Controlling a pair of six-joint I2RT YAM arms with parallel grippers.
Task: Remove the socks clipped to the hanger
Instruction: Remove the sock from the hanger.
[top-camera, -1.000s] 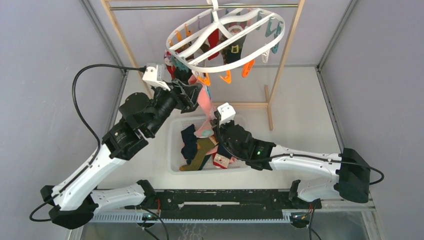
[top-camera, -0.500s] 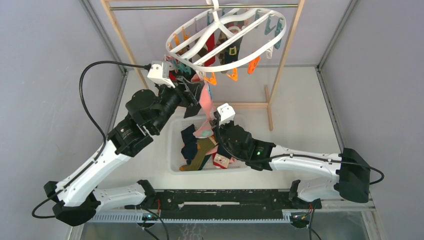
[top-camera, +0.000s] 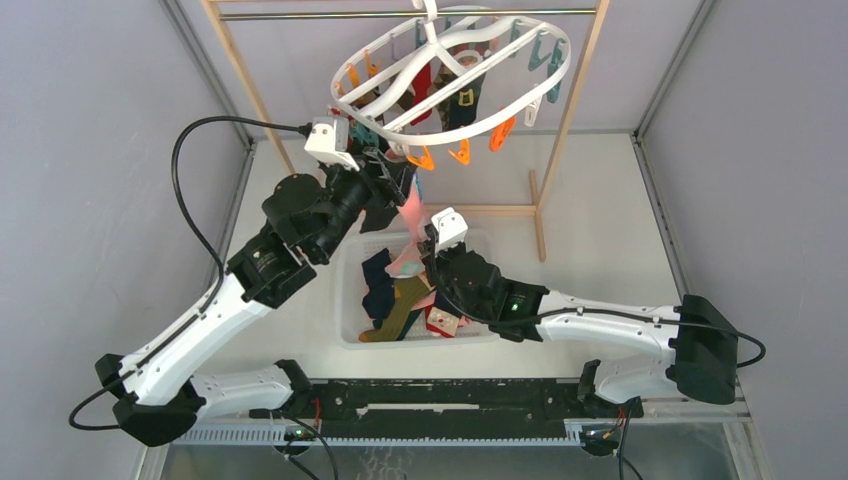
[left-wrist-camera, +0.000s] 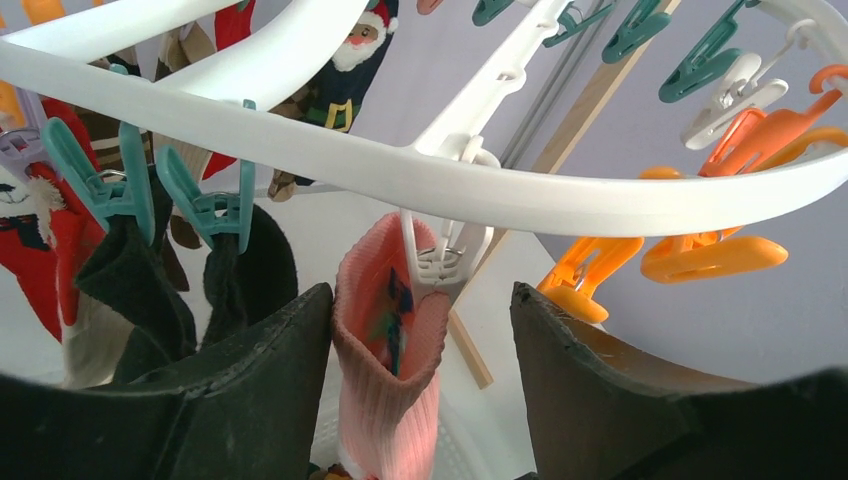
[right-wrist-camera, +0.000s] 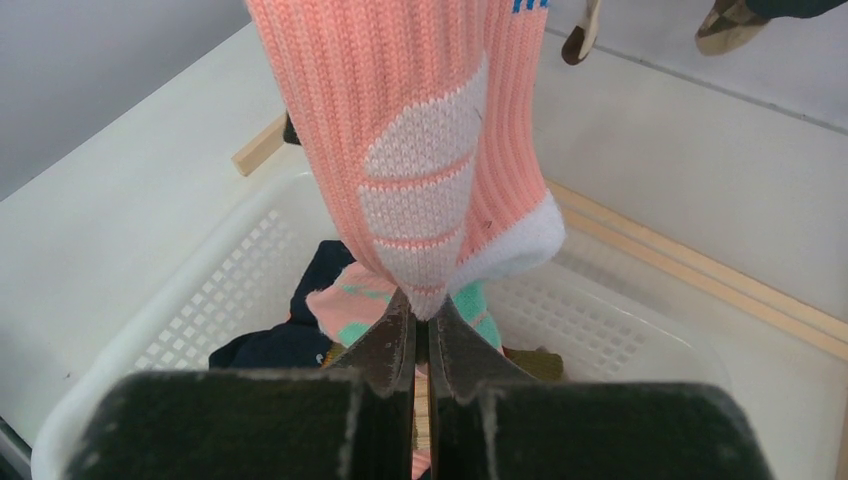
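The white oval hanger (top-camera: 545, 75) hangs from the rack rod, its rim (left-wrist-camera: 400, 165) crossing the left wrist view. A salmon pink sock (left-wrist-camera: 385, 370) hangs from a white clip (left-wrist-camera: 438, 262) on that rim. My left gripper (left-wrist-camera: 420, 295) is open, one finger on each side of the sock's cuff and just below the clip. The sock (top-camera: 412, 215) stretches down to my right gripper (right-wrist-camera: 420, 305), which is shut on its white-patched lower tip (right-wrist-camera: 420, 240). Black socks (left-wrist-camera: 130, 285) hang on teal clips, beside a red sock (left-wrist-camera: 45, 250) and a Santa sock (left-wrist-camera: 345, 70).
A white mesh basket (top-camera: 350, 300) under the hanger holds several loose socks (top-camera: 400, 300). The wooden rack frame (top-camera: 572, 110) stands behind it, with its foot (top-camera: 538, 215) on the table. Empty orange clips (left-wrist-camera: 700, 255) and teal clips (left-wrist-camera: 700, 65) dangle on the right.
My left arm has moved to the right toward the hanger's rim, and its jaws have widened. The hanger has swung slightly. The right arm holds still.
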